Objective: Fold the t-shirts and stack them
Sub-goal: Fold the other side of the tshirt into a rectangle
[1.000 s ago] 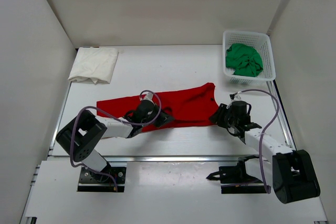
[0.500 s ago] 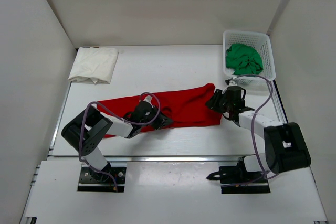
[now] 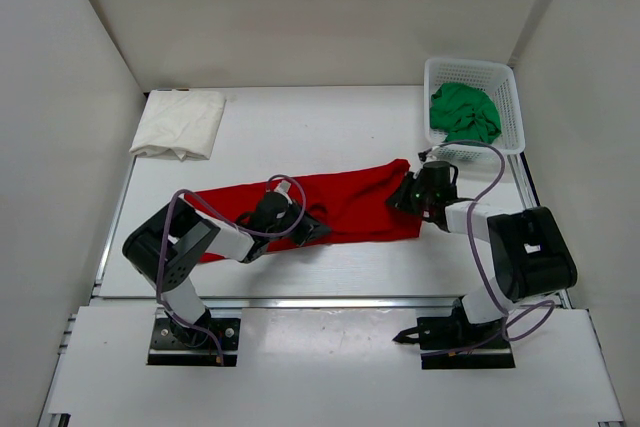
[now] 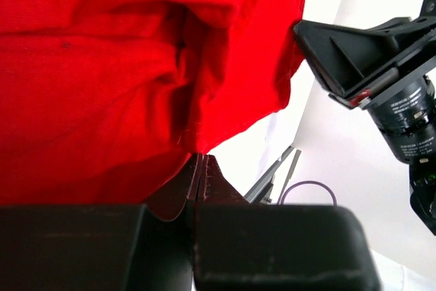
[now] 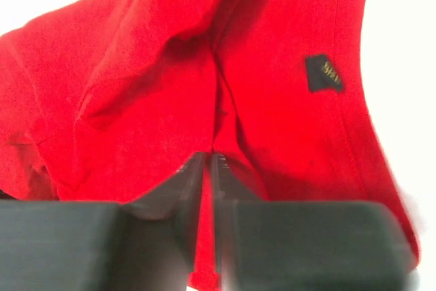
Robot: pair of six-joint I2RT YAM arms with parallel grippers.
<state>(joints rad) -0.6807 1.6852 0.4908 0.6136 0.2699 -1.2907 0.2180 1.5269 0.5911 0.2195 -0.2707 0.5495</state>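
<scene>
The red t-shirt (image 3: 350, 202) lies stretched in a long band across the middle of the table. My left gripper (image 3: 320, 230) sits at its near edge, jaws shut (image 4: 199, 159) on the red hem (image 4: 102, 66). At the shirt's right end my right gripper (image 3: 399, 196) is closed (image 5: 210, 159) on a raised fold of red cloth (image 5: 136, 86), and cloth shows between the fingers. A cream-white t-shirt (image 3: 180, 122) lies folded at the far left. The green t-shirt (image 3: 465, 112) is bunched inside the basket.
The white mesh basket (image 3: 516, 107) stands at the far right corner, close behind the right arm. A metal rail (image 3: 330, 299) runs along the table's near edge. White walls close in the left, right and back. The right arm's wrist (image 4: 368, 52) shows in the left wrist view.
The right arm has swung up and left onto the shirt's right end, and its jaws have closed on the cloth. The left gripper has stayed at the near hem.
</scene>
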